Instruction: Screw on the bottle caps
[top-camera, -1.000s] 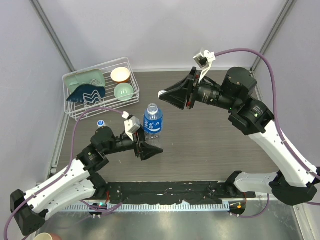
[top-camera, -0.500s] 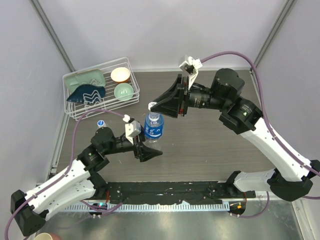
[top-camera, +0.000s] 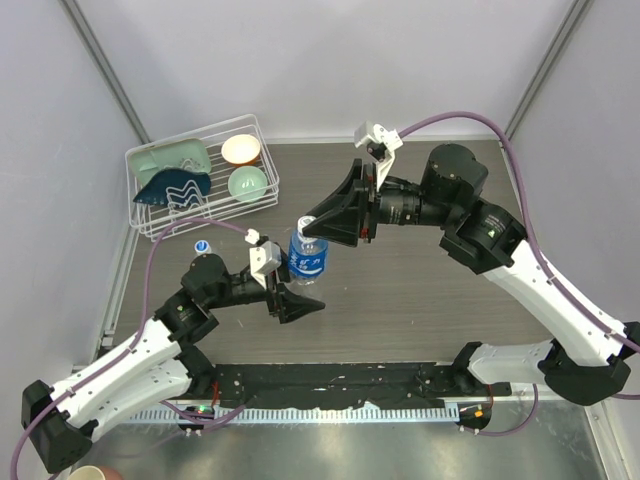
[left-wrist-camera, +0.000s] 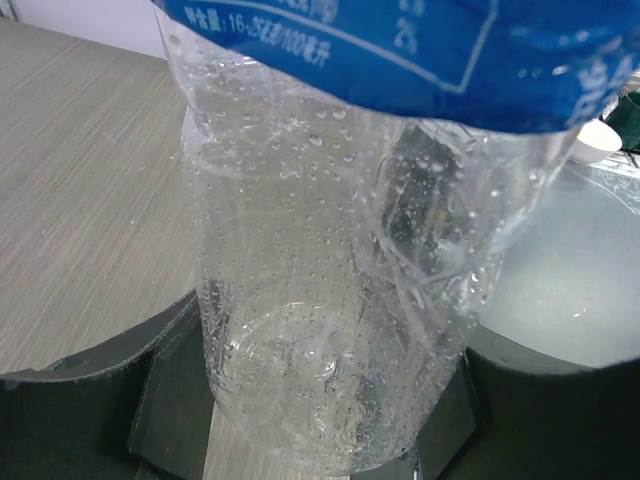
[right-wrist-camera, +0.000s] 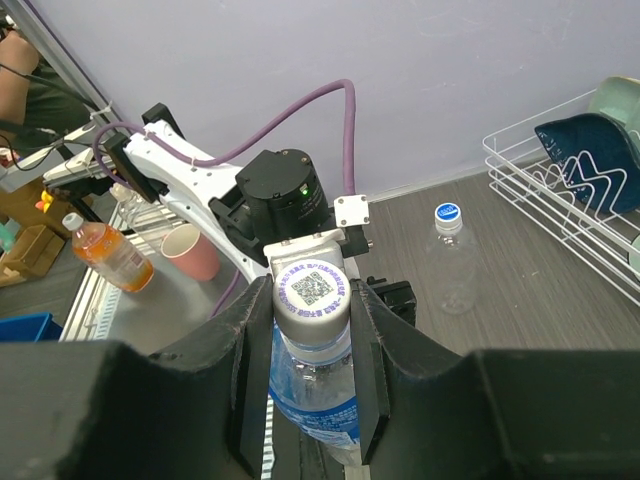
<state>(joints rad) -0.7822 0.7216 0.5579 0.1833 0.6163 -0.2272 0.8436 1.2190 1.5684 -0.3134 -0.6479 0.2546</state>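
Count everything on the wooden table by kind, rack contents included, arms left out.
Bottles: 2
Caps: 2
Bowls: 2
Dishes: 2
Rack: 1
Total: 9

Robot lab cell: white panels (top-camera: 300, 60) walling in the bench (top-camera: 420, 290), purple cables (top-camera: 452, 114) trailing behind the right claw (top-camera: 312, 222).
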